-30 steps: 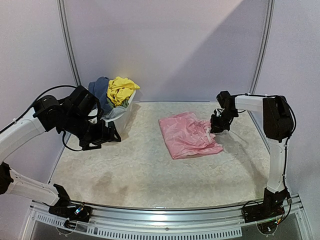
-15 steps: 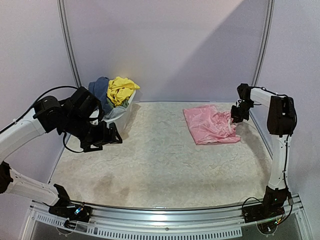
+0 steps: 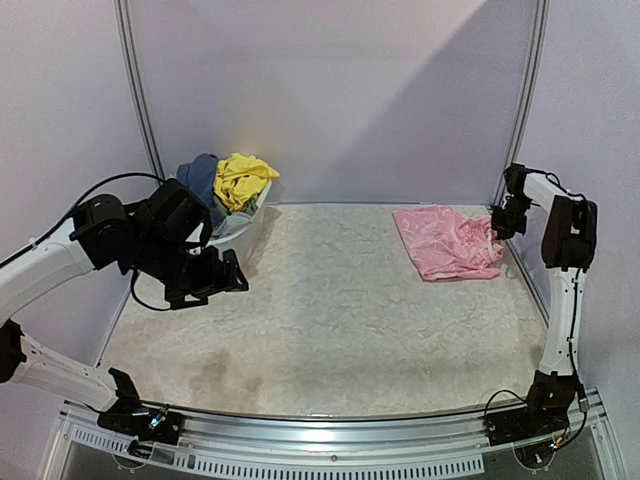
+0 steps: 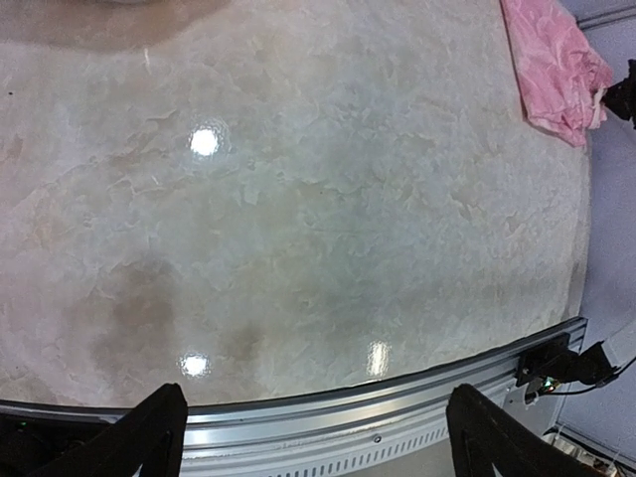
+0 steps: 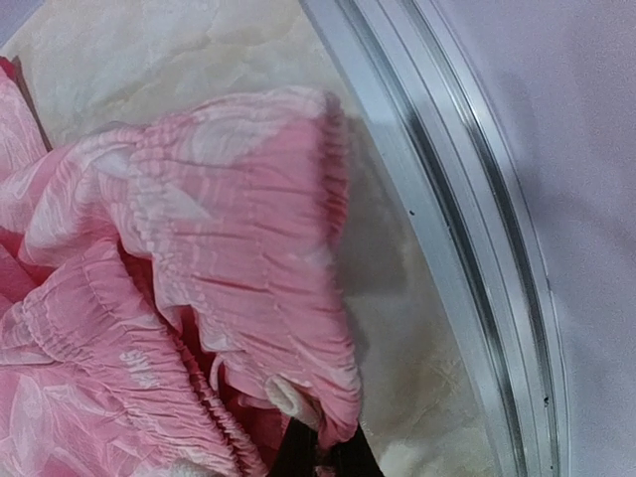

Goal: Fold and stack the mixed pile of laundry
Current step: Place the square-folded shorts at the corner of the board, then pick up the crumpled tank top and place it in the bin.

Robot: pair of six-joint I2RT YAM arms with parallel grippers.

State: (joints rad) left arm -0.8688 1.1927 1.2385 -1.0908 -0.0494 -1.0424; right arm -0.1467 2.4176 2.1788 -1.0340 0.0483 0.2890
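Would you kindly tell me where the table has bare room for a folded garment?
Bare: the wide middle between the white tub and the pink garment, down to the near rail. Crowded: the far corners around both.

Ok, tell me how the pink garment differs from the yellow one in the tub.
The pink piece lies mostly flat on the table at the far right. The yellow piece sits bunched atop the heap in the white tub at the far left. The right gripper is shut on the pink piece's edge, while no gripper touches the yellow piece. Both are soft cloth.
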